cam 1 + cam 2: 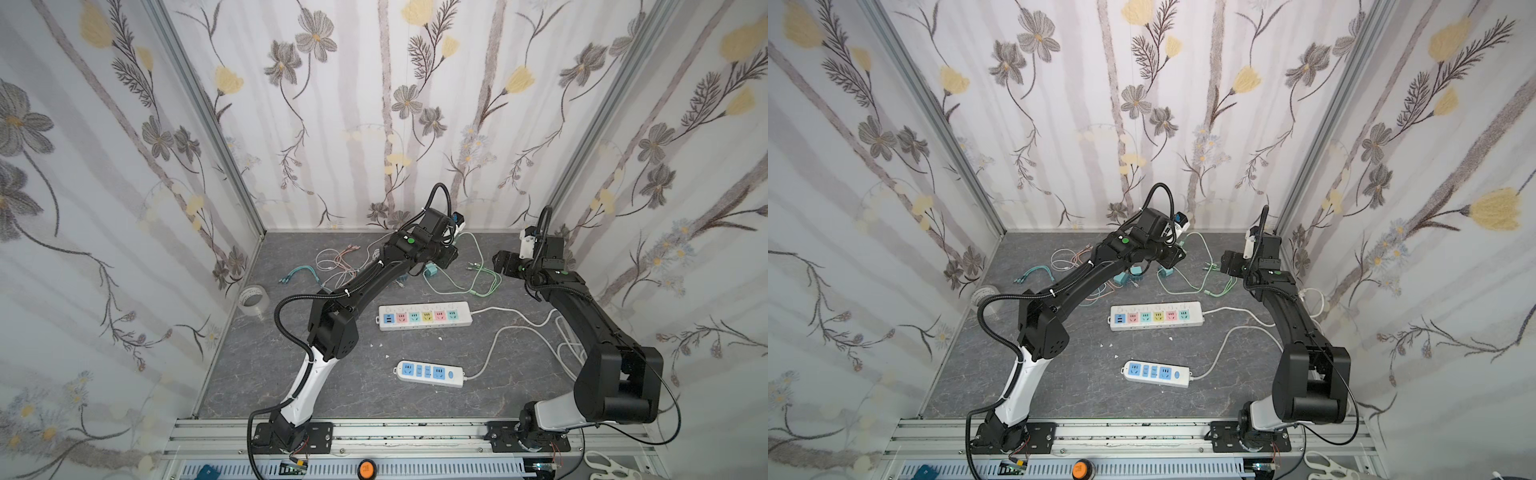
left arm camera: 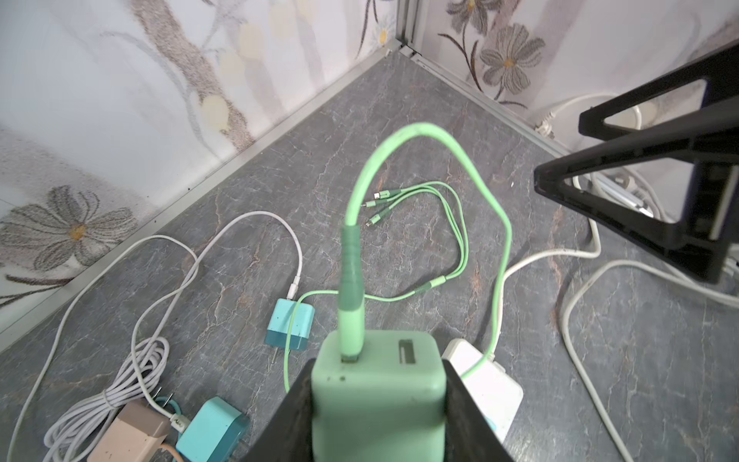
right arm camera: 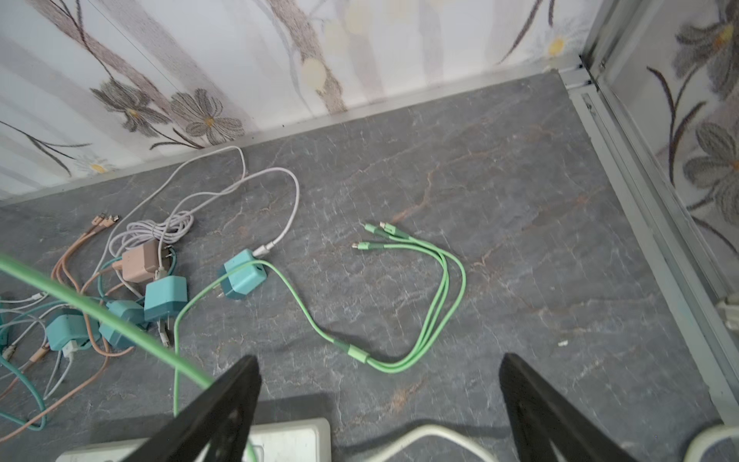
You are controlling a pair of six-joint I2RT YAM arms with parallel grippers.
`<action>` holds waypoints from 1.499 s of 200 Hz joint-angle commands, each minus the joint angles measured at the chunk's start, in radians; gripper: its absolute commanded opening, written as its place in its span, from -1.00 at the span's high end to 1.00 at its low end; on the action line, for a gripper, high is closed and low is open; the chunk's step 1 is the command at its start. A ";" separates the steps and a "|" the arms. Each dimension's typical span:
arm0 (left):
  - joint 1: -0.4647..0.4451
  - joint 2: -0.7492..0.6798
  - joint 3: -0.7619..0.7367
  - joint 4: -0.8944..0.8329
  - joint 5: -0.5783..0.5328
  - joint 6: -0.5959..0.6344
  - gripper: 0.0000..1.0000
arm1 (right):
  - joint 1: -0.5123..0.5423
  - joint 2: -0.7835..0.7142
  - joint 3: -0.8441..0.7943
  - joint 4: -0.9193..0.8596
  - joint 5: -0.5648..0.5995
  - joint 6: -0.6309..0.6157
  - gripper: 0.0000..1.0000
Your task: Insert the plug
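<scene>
Left gripper (image 2: 380,416): clamped on the mint-green square plastic charger plug (image 2: 376,372), above the grey table's (image 2: 480,120) back middle.
Right gripper (image 3: 378,372): jaws wide apart, empty, near back-right corner.
Advice: square the prongs over a long white power strip's (image 1: 424,316) socket; press straight.

mint-green square plug (image 2: 378,400), sides pinched in the left claw (image 2: 378,370), up off the table (image 2: 400,120) — thick green cable (image 2: 352,276) stuck in its end face, free slot beside it, cable looping down
</scene>
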 commanded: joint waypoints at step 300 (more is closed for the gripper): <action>-0.024 -0.356 -0.708 0.539 0.305 0.699 0.75 | 0.126 -0.102 0.025 -0.235 -0.654 0.144 -0.39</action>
